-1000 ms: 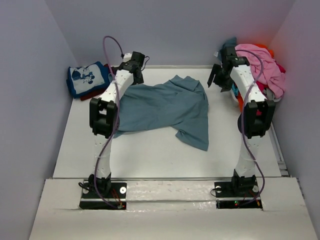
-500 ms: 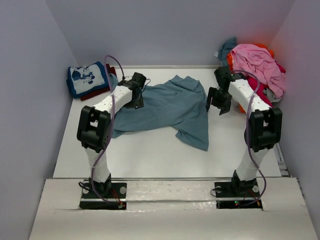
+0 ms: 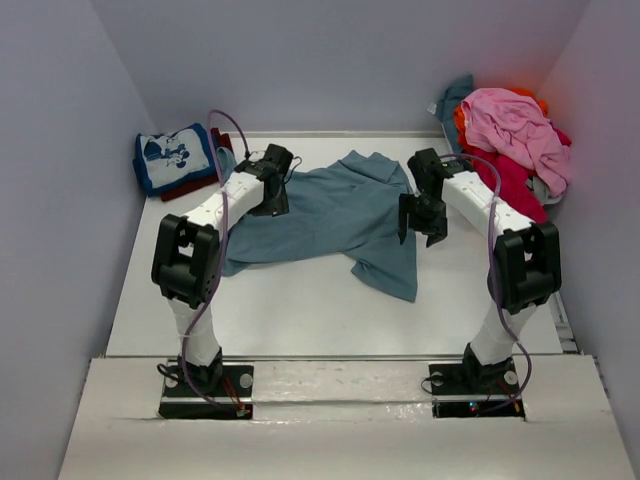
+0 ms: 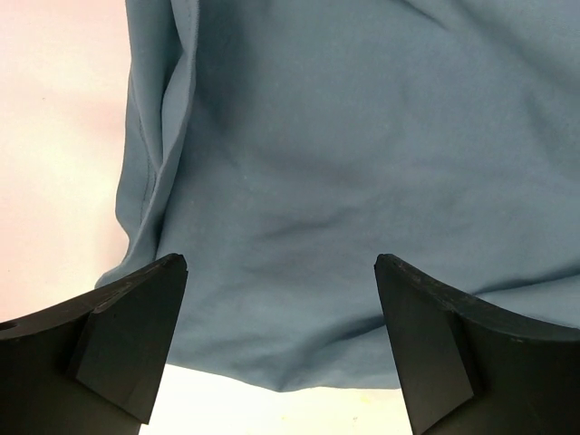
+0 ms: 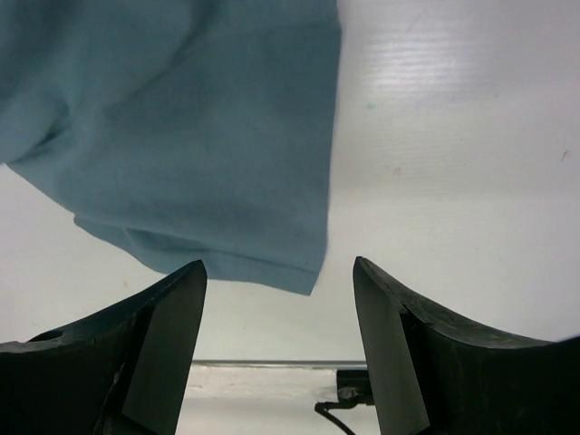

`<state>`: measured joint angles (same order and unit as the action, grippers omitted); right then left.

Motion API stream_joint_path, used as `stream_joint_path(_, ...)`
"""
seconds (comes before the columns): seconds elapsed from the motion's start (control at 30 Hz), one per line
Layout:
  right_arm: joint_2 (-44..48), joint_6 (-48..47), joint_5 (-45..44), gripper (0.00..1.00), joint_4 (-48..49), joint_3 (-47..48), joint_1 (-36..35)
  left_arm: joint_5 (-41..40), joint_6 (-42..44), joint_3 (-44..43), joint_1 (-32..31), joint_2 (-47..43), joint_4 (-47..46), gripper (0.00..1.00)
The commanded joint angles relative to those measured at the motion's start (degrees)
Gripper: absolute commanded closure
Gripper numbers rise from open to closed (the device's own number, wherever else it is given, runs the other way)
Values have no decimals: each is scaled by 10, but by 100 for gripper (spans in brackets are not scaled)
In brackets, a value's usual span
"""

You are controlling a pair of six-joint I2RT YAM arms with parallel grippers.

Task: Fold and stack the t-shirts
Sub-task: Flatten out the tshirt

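Slate-blue t-shirt (image 3: 330, 215) loose on table (image 3: 300, 310); pink-topped heap (image 3: 515, 125) far right

Spread t-shirt (image 3: 330, 215) lies mid-table (image 3: 300, 310); folded t-shirt stack (image 3: 175, 160) in back-left corner; loose t-shirt heap (image 3: 510, 135) back-right; left gripper (image 3: 274, 203) over spread shirt's left part; right gripper (image 3: 422, 230) over its right edge.

The left arm (image 3: 225, 195) and right arm (image 3: 470, 195) are white with black joints, lilac cables (image 3: 209, 130), black wedge claw fingers (image 4: 127, 344).
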<state>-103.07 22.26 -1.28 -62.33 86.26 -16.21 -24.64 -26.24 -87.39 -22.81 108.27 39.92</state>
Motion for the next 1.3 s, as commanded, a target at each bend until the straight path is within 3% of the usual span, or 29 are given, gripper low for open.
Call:
stream_joint_path(0.0,40,-6,8,28,-1,-28,-8,-11,-15,8,-6,-39,6,1)
stream_joint_path(0.43,31,12,72,28,53,-116,-24,15,-33,46,-6,-28,-20,1)
stream_joint_path(1.13,-90,45,87,29,135,-138,-89,14,-21,21,-6,-10,-22,1)
stream_joint_path(1.23,-92,47,85,35,139,-146,-89,14,-21,25,-6,-10,-23,1)
stream_joint_path(1.27,-92,48,85,49,141,-154,-89,14,-21,26,-6,-10,-22,1)
